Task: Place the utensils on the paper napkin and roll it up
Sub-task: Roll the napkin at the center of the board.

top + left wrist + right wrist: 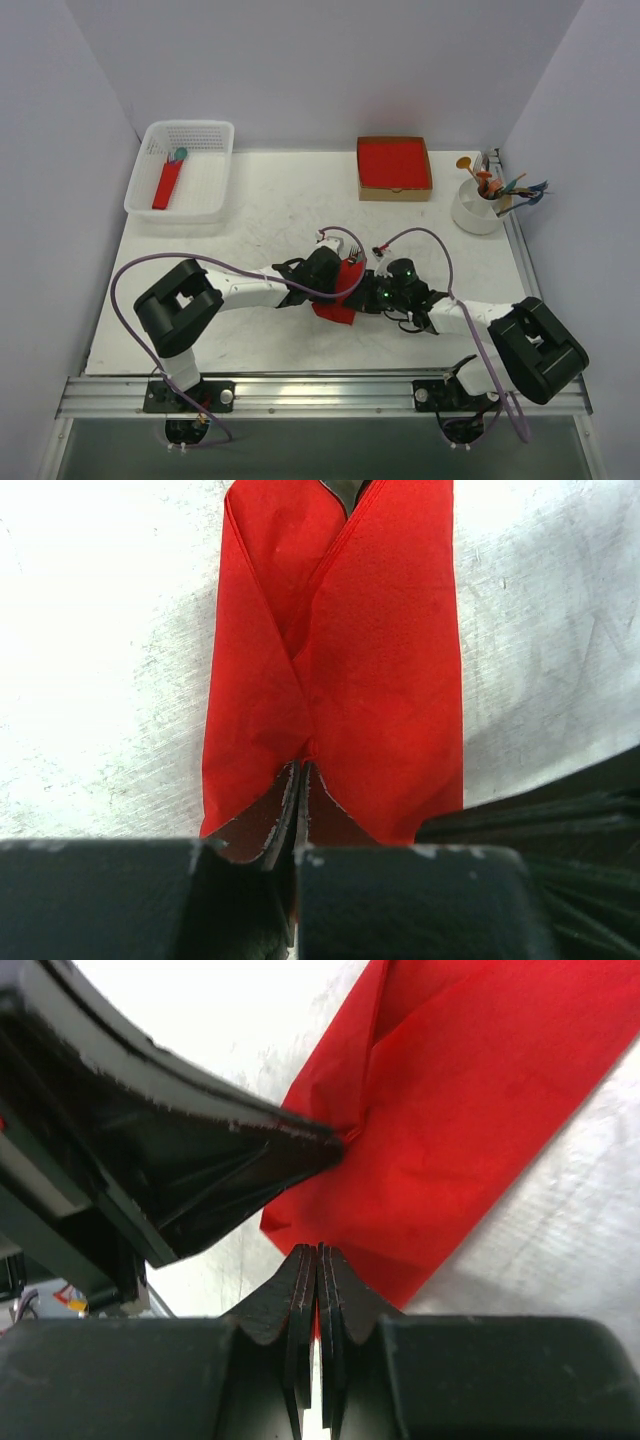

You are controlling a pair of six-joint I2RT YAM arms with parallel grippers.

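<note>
The task looks about half done. The paper napkin point(333, 312) lies on the table point(270, 210) in the lower centre of the top view, mostly hidden under the two wrists. In the left wrist view its two side flaps are folded inward and cross each other. A dark grey utensil tip point(345, 490) shows at the top edge between the flaps, so the utensils appear to be inside already. How many pieces are there cannot be told. What is left is to roll the packet narrow and tight.

The left gripper point(303, 778) is fully closed and pinches the paper where the flaps meet. The right gripper point(318, 1258) is closed too, its tips on the lower edge of the napkin, and it seems to hold a thin bit of paper.

Only the top view shows the white basket point(215, 135) with a red roll point(167, 186) at upper left, and the cardboard box point(394, 192) at upper centre. Both wrist views show the left gripper's tip touching the fold.
</note>
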